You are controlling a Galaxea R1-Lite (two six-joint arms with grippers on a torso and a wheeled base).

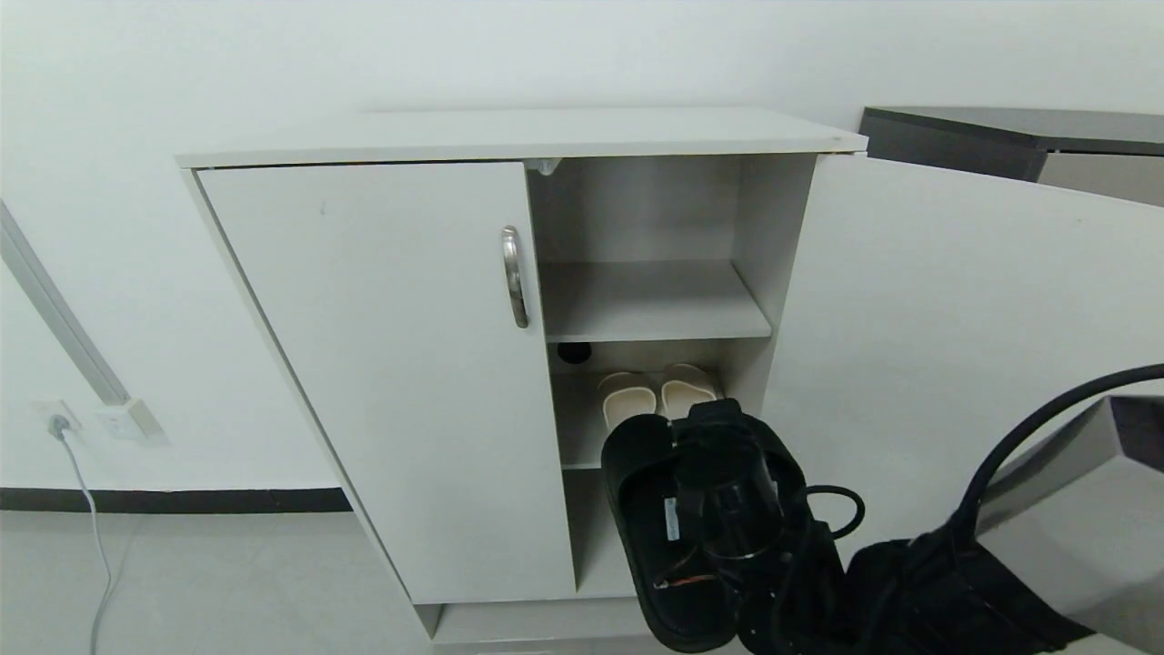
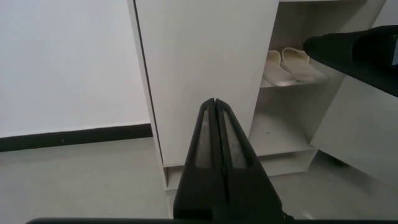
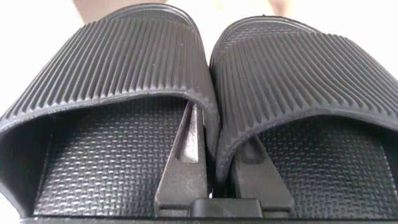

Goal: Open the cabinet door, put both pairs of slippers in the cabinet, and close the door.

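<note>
Where sides touch, right gripper (image 3: 217,140) pinches black slippers (image 3: 137,62).

The robot's right arm (image 1: 918,582), sleeved in black with a cable looping above it, reached in from the lower right of the head view, its wrist angled forward and slightly down. The right gripper (image 1: 723,473) was clamped on a pair of black slippers (image 1: 637,509). In the right wrist view its two fingers (image 3: 186,155) sat one inside each shoe and pinched the adjoining inner walls between them. The left gripper (image 2: 214,143) hung empty, pointing forward, its two long fingers pressed flat against each other along their full length.
</note>
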